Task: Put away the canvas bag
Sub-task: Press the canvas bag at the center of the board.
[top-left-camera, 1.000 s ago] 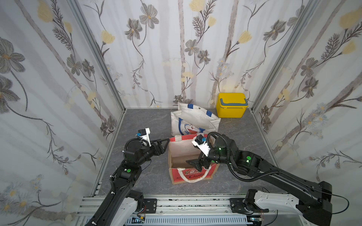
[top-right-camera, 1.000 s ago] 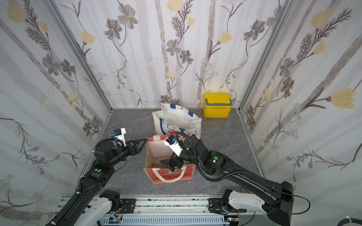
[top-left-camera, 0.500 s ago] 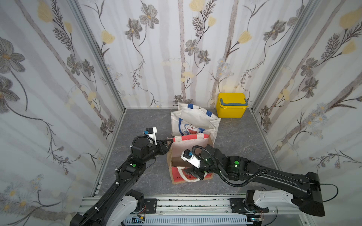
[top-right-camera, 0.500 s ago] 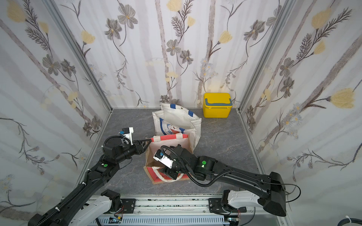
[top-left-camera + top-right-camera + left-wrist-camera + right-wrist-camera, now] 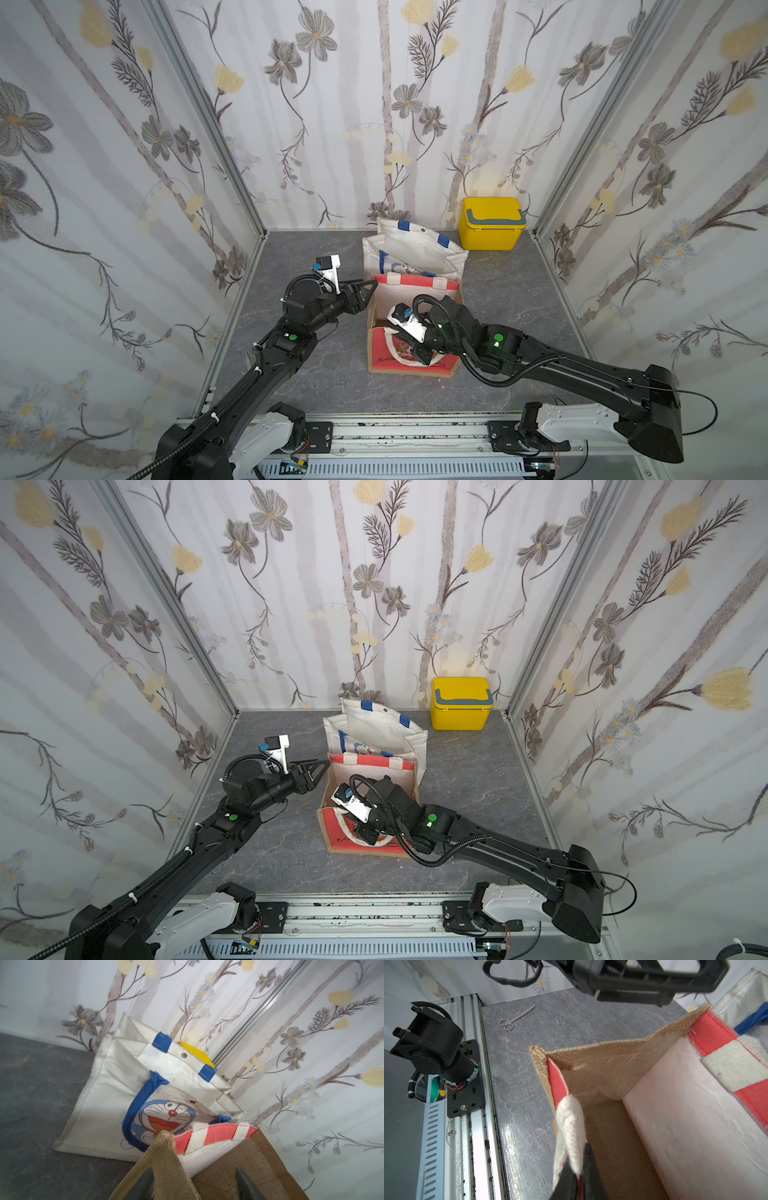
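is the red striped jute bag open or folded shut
Open. In the right wrist view the jute bag has its walls spread apart, and its inner floor shows between them.

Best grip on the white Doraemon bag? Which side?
Probably the white bag by its back panel's top rim, between the blue strap tabs, from above: that edge sticks up, free. The blue handle lies flat on the printed face, harder to pinch.

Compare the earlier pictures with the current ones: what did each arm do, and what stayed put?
The right gripper swung down from over the jute bag to its near rim and shut on the white handle. The left gripper edged in to the bag's far corner, jaws open astride it. The white cartoon bag and yellow box stayed put.
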